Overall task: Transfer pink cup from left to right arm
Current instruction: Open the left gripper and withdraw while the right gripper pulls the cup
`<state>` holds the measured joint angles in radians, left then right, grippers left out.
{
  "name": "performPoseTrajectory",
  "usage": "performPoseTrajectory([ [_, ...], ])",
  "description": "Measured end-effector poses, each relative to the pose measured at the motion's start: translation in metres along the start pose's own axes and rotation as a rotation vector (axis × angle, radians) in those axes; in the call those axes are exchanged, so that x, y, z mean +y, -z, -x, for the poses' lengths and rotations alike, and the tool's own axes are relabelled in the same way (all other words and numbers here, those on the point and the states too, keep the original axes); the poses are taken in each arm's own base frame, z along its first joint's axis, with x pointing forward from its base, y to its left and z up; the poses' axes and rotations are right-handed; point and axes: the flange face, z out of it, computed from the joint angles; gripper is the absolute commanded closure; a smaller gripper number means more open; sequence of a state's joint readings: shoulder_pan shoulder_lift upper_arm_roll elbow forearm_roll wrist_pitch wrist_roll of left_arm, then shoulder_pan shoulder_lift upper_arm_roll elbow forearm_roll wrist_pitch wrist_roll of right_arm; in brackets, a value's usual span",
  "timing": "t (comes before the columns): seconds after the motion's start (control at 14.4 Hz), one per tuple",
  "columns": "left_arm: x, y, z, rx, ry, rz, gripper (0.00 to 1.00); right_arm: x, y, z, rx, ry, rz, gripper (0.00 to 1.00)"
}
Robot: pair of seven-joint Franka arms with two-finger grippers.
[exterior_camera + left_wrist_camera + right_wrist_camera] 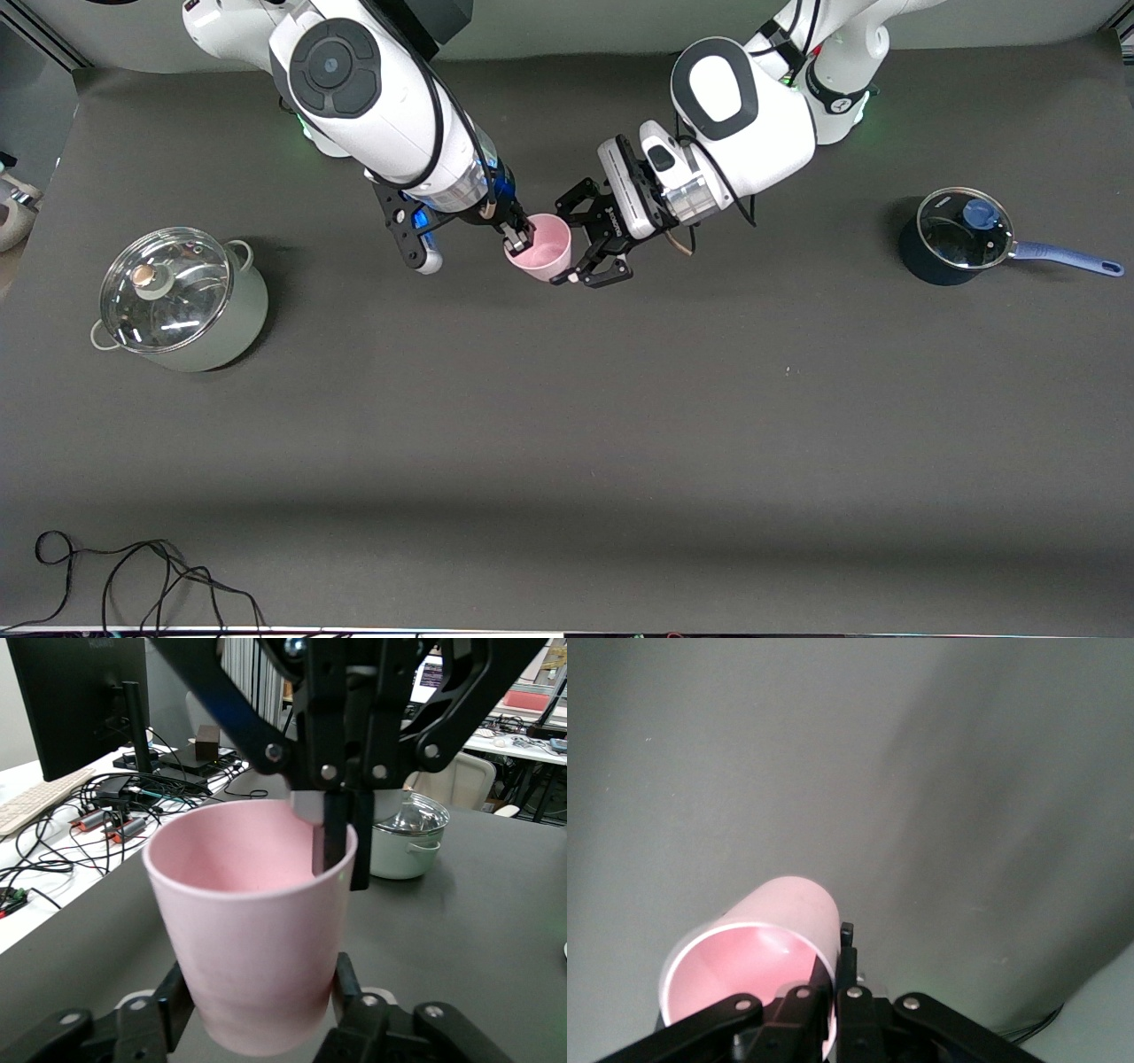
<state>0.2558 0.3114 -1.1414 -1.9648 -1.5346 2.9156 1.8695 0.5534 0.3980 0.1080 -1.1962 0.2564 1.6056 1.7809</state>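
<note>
since the right hand [518, 236] pinches the pink cup [540, 249] by its rim — one finger inside, one outside — the cup's body stays free for the other arm. it hangs in the air over the desk [620, 425], toward the edge where the arm bases stand, about midway along it. the left hand [592, 266] sits right beside the cup with fingers spread wide around its lower wall, gripping it i'd say, so both hands look to be carrying the cup.
</note>
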Motion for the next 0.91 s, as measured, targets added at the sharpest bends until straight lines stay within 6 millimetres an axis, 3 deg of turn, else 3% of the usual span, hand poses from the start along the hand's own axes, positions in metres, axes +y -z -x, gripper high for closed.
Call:
performPoseTrajectory([
  [0.14, -0.008, 0.004, 0.0, 0.001, 0.003, -0.02, 0.02, -0.001, 0.008, -0.018, 0.027, 0.047, -0.002, 1.0],
  [0.56, -0.024, 0.011, 0.006, -0.003, 0.02, -0.046, 0.01, 0.005, 0.062, -0.104, 0.06, 0.273, -0.024, 1.0],
  [0.7, -0.042, 0.018, 0.022, -0.015, 0.054, -0.066, 0.01, 0.018, 0.078, -0.137, 0.079, 0.412, 0.024, 1.0],
  [0.91, -0.088, 0.035, 0.057, -0.003, 0.154, -0.075, 0.01, 0.045, 0.112, -0.206, 0.101, 0.599, 0.088, 1.0],
])
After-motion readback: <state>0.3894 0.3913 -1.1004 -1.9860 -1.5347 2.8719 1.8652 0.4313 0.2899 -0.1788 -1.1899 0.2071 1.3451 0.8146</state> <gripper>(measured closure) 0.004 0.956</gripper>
